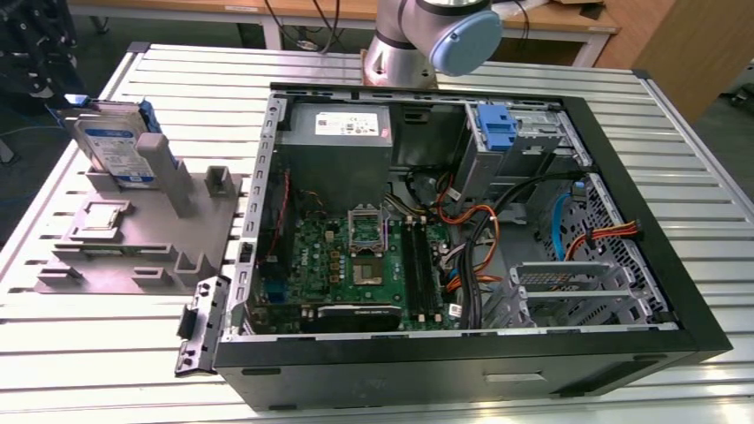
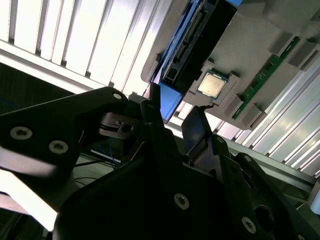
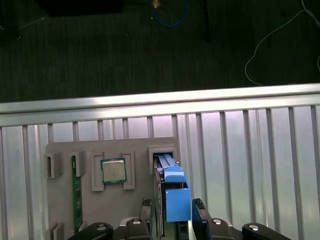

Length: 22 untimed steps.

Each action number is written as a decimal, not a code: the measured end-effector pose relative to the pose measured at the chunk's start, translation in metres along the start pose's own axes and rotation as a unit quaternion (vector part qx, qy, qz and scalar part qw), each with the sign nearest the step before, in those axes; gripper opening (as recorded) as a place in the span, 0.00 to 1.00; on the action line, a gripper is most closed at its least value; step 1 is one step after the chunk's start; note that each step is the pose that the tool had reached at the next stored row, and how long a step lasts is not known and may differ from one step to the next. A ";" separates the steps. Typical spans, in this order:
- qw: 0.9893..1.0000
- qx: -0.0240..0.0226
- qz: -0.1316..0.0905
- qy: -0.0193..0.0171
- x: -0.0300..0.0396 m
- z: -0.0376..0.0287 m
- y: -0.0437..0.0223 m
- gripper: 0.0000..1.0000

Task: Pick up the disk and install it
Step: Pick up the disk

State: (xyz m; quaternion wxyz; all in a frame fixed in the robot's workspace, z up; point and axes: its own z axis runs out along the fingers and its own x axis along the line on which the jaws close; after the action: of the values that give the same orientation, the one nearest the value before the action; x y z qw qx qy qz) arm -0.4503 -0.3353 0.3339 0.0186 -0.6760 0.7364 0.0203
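Slatted metal table (image 1: 659, 115). An open computer case (image 1: 471, 375) lies on its side across the table's middle and toward the edge on the exterior view's right. Its motherboard (image 1: 353, 256) is exposed, with a blue bracket (image 1: 495, 124) in the upper drive bay.

Robot arm (image 1: 430, 35) rises at the table's far edge, behind the case.

Grey fixture block (image 1: 141, 238) sits near the table's edge on the exterior view's left, just beside the case.

Tool (image 3: 171, 203): in both wrist views its fingers (image 2: 150, 107) are spread. They line up either side of the disk's blue carrier without pinching it.

The disk (image 1: 112, 146) stands on edge in a slot at the fixture block's far end, label facing out.

Green memory stick (image 3: 76, 192) lies in a groove of the block. A processor chip (image 3: 113, 170) lies flat in a pocket between the stick and the disk.
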 end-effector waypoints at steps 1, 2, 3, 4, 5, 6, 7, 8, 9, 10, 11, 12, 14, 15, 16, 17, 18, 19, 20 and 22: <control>1.000 0.000 0.000 0.000 -0.0001 0.0004 0.0000 0.45; 1.000 0.000 0.000 0.000 -0.0001 0.0004 0.0000 0.45; 1.000 0.000 0.000 0.000 -0.0001 0.0004 0.0000 0.45; 1.000 0.000 0.000 0.000 -0.0001 0.0004 0.0000 0.45; 1.000 0.000 0.000 0.000 -0.0001 0.0004 0.0000 0.45; 1.000 0.000 0.000 0.000 -0.0001 0.0005 0.0000 0.45; 1.000 0.000 0.000 0.000 -0.0001 0.0005 0.0000 0.46; 1.000 0.000 0.000 0.000 -0.0001 0.0005 0.0000 0.46; 1.000 0.000 0.000 0.000 -0.0001 0.0005 0.0000 0.46; 1.000 0.000 0.000 0.000 -0.0001 0.0005 0.0000 0.52; 1.000 0.000 0.000 0.000 -0.0002 0.0005 0.0000 0.52; 1.000 0.000 0.000 0.000 -0.0002 0.0005 0.0000 0.52; 1.000 0.000 0.000 0.000 -0.0002 0.0005 0.0000 0.52; 1.000 0.000 0.000 0.000 -0.0002 0.0005 0.0000 0.52; 1.000 0.000 0.000 0.000 -0.0002 0.0005 0.0000 0.52; 1.000 0.000 0.000 0.000 -0.0002 0.0005 0.0000 0.52; 1.000 0.000 0.000 0.000 -0.0002 0.0005 0.0000 0.52; 1.000 0.000 0.000 0.000 -0.0003 0.0005 0.0000 0.52; 1.000 0.000 0.000 0.000 -0.0004 0.0005 0.0000 0.52; 1.000 0.000 0.000 0.000 -0.0004 0.0006 0.0000 0.52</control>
State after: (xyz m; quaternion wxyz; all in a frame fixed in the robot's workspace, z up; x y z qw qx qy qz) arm -0.4503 -0.3349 0.3333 0.0186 -0.6760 0.7364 0.0203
